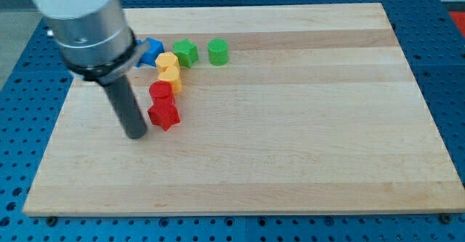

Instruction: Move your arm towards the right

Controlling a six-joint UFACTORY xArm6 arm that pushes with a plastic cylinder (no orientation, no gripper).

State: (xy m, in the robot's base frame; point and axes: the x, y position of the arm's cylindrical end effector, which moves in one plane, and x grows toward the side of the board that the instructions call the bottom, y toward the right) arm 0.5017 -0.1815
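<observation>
the wooden board (290, 162) lies on a blue perforated table (443, 9), and most of its surface in the lower and right part of the frame carries nothing but the wood grain.

nearest to the bottom of the frame among the working parts is my tip (136, 135), the lower end of a straight dark rod that hangs from a grey cylinder in the upper left of the frame. the tip rests on the board in the left middle of the frame. it is only a rod, so it has no jaws and holds nothing.

just beside the tip, to the view's right, sits a red star-like block (165, 114); whether they touch i cannot tell. directly above it is a red rounded block (161, 91), touching it. further up, two yellow blocks (169, 72) stand one behind the other. at the far end, in the upper left, a blue block (150, 51) is partly hidden by the arm, then a green star block (186, 53), and a green cylinder (218, 51) a little apart to the right.
</observation>
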